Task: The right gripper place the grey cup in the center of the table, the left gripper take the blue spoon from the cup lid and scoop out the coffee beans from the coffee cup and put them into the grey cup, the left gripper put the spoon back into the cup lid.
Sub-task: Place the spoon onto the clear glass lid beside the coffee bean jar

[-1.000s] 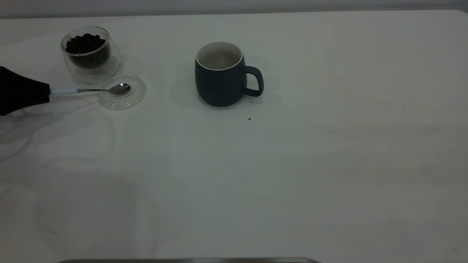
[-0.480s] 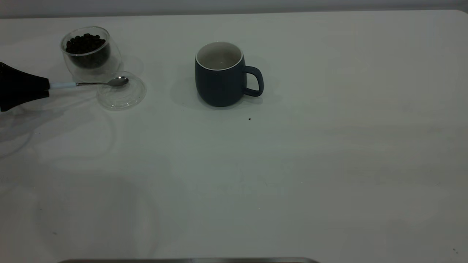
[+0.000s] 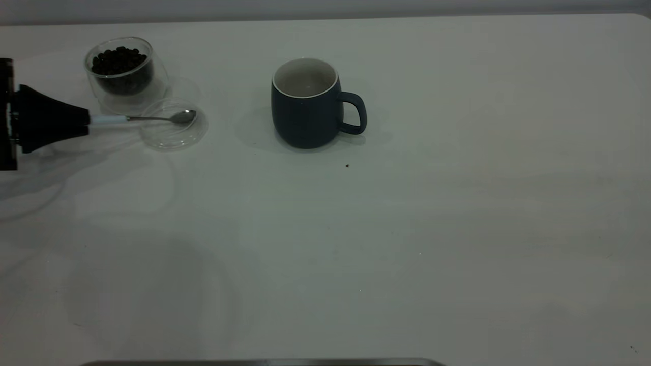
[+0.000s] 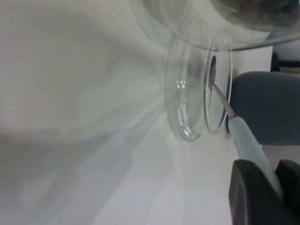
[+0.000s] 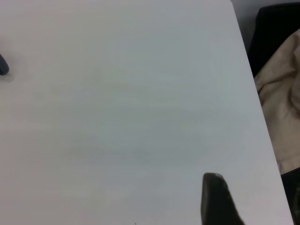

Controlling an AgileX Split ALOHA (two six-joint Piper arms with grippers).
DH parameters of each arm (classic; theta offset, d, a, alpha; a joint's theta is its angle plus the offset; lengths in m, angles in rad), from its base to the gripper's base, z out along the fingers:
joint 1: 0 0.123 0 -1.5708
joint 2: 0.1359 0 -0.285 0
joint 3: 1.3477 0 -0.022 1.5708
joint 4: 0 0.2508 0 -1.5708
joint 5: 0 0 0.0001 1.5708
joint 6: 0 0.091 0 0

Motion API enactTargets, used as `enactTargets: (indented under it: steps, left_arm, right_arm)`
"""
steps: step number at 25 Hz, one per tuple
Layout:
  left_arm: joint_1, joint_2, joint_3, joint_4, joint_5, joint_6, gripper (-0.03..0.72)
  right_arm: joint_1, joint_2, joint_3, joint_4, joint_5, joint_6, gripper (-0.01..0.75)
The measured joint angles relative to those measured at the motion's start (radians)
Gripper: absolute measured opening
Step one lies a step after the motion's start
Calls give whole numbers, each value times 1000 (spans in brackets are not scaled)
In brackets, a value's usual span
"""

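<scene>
Pale-blue-handled, shiny-bowled metal spoon (image 3: 152,119) sits clamped in the matte black tapered left end effector (image 3: 84,122), bowl above the clear round lid (image 3: 174,133).

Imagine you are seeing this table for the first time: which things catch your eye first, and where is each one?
The grey cup stands out, dark and upright near the middle of the table, its handle toward the right arm's side. At the far left, the left claw holds the blue spoon by its handle, the bowl over the cup lid. Just behind sits the coffee cup of coffee beans.
</scene>
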Motion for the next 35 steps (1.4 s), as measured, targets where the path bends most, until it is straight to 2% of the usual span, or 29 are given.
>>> enactTargets:
  steps: [17,19,27,30,35]
  left_arm:
    - [-3,0,0,0,-20,0,146]
    - [-3,0,0,0,-20,-5,181]
    - [-3,0,0,-1,-11,-27,514]
    - [-3,0,0,-19,6,-28,572]
    - [-1,0,0,-36,15,-28,582]
  right_arm:
    - [0,0,0,0,0,0,358]
    - [0,0,0,0,0,0,358]
    - [0,0,0,0,0,0,358]
    - [0,0,0,0,0,0,358]
    - [0,0,0,0,0,0,358]
